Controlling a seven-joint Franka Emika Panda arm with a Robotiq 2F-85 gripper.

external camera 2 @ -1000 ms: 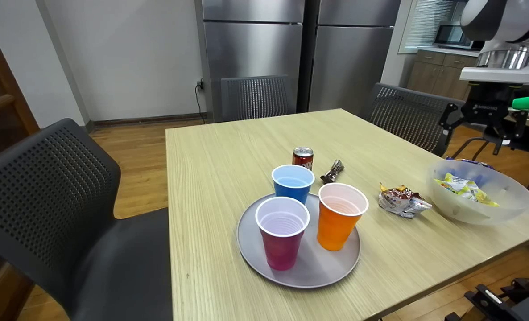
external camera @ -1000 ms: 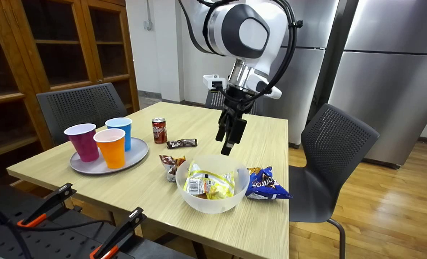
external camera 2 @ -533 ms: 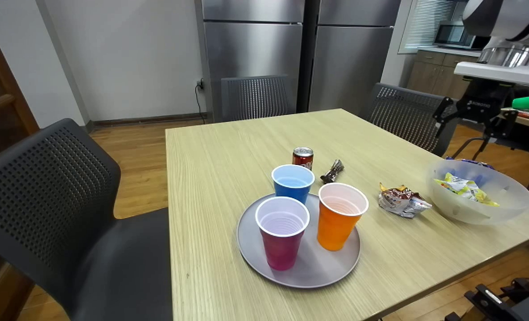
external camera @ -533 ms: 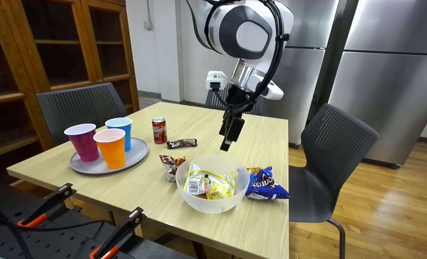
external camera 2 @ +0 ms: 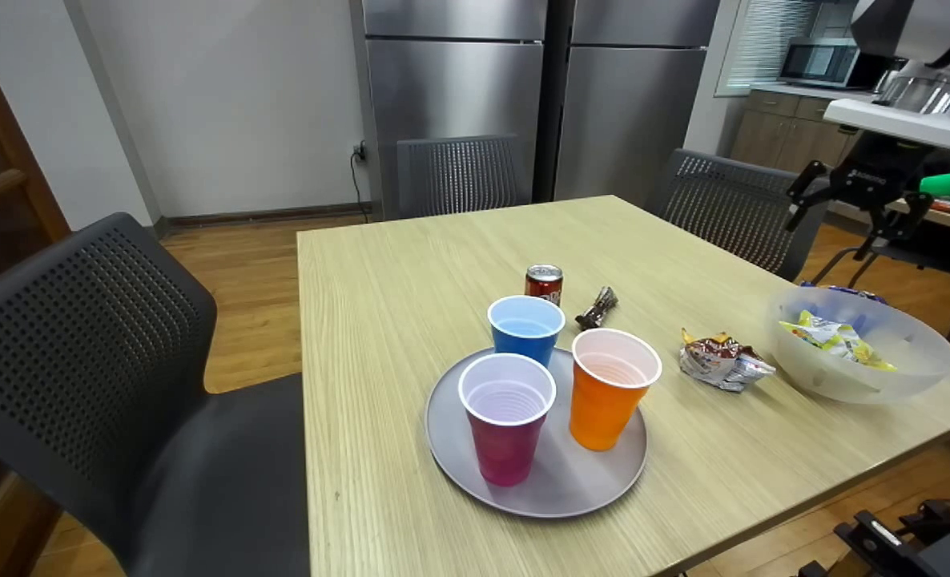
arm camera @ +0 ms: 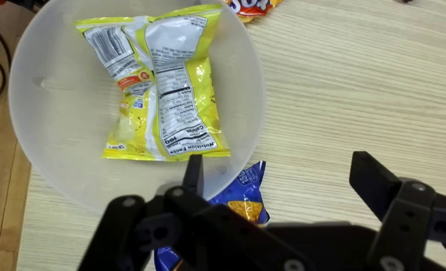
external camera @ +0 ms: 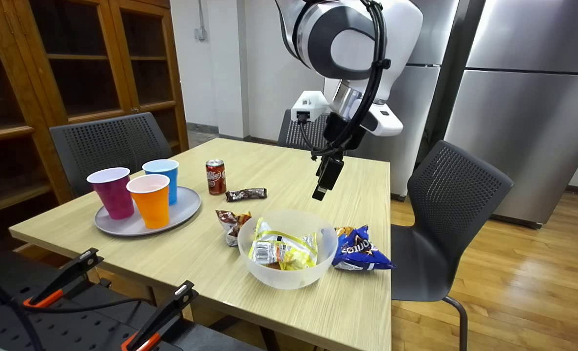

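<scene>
My black gripper [external camera: 319, 191] is open and empty, above the table behind the bowl's far rim. It also shows in an exterior view [external camera 2: 827, 240]. In the wrist view the gripper [arm camera: 279, 167] has its fingers wide apart, with table between them. The left finger overlaps the bowl's edge in that picture. The translucent bowl [external camera: 286, 279] holds a yellow chip bag [arm camera: 181, 94], back label up. A blue chip bag [external camera: 359, 251] lies against the bowl's side, partly hidden by finger and bowl in the wrist view. A brown and orange bag [external camera 2: 723, 362] lies at the bowl's other side.
A grey plate [external camera 2: 539, 501] carries a purple cup [external camera 2: 507, 433], an orange cup [external camera 2: 607, 401] and a blue cup [external camera 2: 527, 328]. A red soda can [external camera: 216, 177] stands upright near a brown wrapped bar [external camera: 246, 194]. Chairs [external camera: 452, 219] surround the table [external camera: 347, 312].
The arm and gripper have shifted and tilted, moving right and slightly up in an exterior view. The gripper stays open. The bowl, bags, cups and can have not moved.
</scene>
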